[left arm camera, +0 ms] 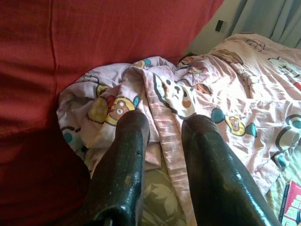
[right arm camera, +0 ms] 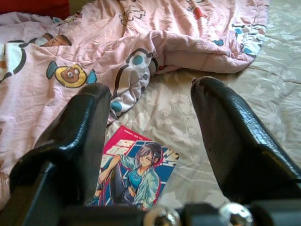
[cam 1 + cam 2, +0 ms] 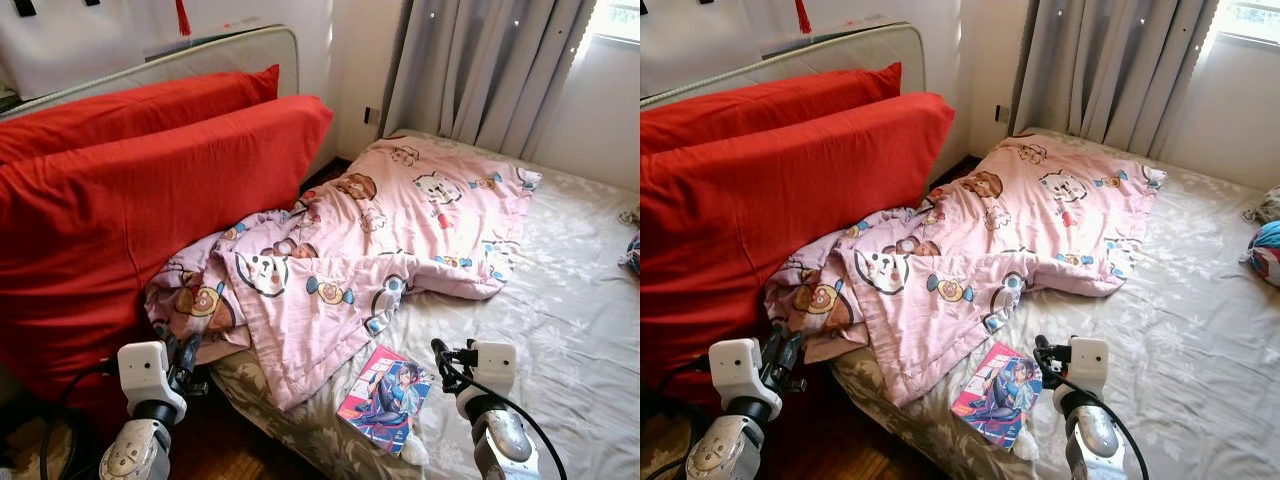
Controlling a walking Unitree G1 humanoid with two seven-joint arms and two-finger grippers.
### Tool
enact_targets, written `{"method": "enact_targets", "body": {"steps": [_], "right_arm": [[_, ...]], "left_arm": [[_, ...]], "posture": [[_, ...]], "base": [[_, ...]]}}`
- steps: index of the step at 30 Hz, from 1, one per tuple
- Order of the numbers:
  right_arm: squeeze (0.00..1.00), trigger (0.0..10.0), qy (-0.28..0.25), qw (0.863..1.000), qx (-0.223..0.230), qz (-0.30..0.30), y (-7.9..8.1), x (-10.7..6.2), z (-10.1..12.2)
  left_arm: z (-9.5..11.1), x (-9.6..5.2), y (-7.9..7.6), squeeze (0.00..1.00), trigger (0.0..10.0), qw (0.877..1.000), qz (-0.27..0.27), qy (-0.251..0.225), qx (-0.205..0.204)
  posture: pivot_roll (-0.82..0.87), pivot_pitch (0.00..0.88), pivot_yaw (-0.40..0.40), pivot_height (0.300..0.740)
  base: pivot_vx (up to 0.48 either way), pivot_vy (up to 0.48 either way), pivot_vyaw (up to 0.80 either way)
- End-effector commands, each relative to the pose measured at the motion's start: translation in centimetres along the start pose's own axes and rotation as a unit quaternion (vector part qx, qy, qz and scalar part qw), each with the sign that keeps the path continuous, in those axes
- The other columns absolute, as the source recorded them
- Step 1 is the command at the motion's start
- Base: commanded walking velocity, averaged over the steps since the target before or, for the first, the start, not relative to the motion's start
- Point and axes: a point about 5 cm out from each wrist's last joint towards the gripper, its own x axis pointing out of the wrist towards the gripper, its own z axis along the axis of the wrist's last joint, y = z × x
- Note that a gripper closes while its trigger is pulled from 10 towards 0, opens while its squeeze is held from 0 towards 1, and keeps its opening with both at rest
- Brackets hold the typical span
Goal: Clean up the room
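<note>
Red pillows (image 3: pixel 130 190): stacked far left against the headboard; a careless tug on the quilt could drag them down.
Left gripper (image 3: pixel 186 352): fingers slightly apart, holding nothing, raised over the near left edge of the bed (image 3: pixel 560 300), just before the quilt's bunched corner.
Pink quilt (image 3: pixel 370 240): rumpled across the bed's middle (one edge droops off the near side); pinching one layer could leave it more tangled.
Comic book (image 3: pixel 385 397): near bed edge, just right of the quilt; a nudge might tip it off.
Right gripper (image 3: pixel 441 354): fingers wide apart, empty, just right of the book.
</note>
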Motion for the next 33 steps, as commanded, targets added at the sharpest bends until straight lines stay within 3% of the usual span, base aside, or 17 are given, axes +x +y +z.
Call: {"method": "enact_targets", "body": {"steps": [1, 8, 11, 14, 33], "right_arm": [[0.0, 10.0, 0.002, 1.0, -0.004, 0.0, -0.01, 0.03, 0.0], [0.0, 10.0, 0.018, 1.0, -0.007, 0.003, 0.09, 0.07, -0.31], [0.0, 10.0, 0.023, 1.0, -0.011, 0.011, 0.29, 0.08, -0.45], [0.0, 10.0, 0.004, 1.0, -0.002, 0.014, 0.41, -0.02, -0.21], [0.0, 10.0, 0.018, 1.0, -0.005, 0.019, 0.82, 0.1, -0.54]], "left_arm": [[-0.05, 0.06, -0.1, 0.0, 10.0, 1.0, -0.001, 0.002, -0.003], [-0.14, 0.06, -0.16, 0.0, 10.0, 1.0, -0.002, 0.005, -0.006], [-0.21, -0.01, -0.2, 0.0, 10.0, 1.0, -0.004, 0.006, -0.006], [-0.22, -0.03, -0.21, 0.0, 10.0, 1.0, -0.004, 0.007, -0.006], [-0.47, 0.15, -0.41, 0.0, 10.0, 1.0, -0.021, 0.018, -0.004]], "posture": [[0.07, 0.0, -0.056, 0.675], [0.07, 0.0, -0.055, 0.675], [0.07, 0.0, -0.054, 0.655], [0.07, 0.0, -0.051, 0.655], [0.06, 0.0, -0.035, 0.655]], "base": [[0.0, 0.0, 0.0], [0.0, 0.0, 0.0], [0.0, 0.0, 0.0], [0.0, 0.0, 0.0], [0.0, 0.0, 0.0]]}}
